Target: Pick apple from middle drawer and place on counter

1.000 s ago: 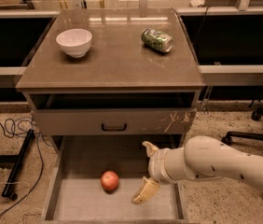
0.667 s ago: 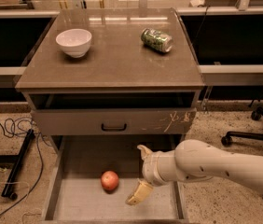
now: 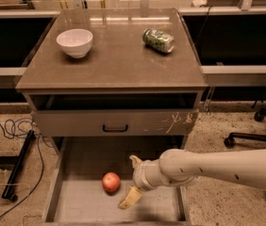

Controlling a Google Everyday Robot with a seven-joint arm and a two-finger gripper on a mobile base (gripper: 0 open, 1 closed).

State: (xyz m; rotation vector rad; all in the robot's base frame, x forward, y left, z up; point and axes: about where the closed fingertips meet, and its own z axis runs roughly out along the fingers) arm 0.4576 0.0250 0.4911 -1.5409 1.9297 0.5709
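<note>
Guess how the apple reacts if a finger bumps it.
Likely rolls: the apple is round and sits free on the flat floor of the middle drawer. Probably rigid, so the open gripper beside it should hold it. Its smooth skin may slip.

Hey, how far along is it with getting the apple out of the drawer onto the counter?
Done: the wide grey-brown middle drawer is pulled out. In hand: the pale two-finger pincer hovers open just beside the small round red apple, not gripping it. Left: grasp, lift, set it on the glossy grey-brown counter top.
</note>
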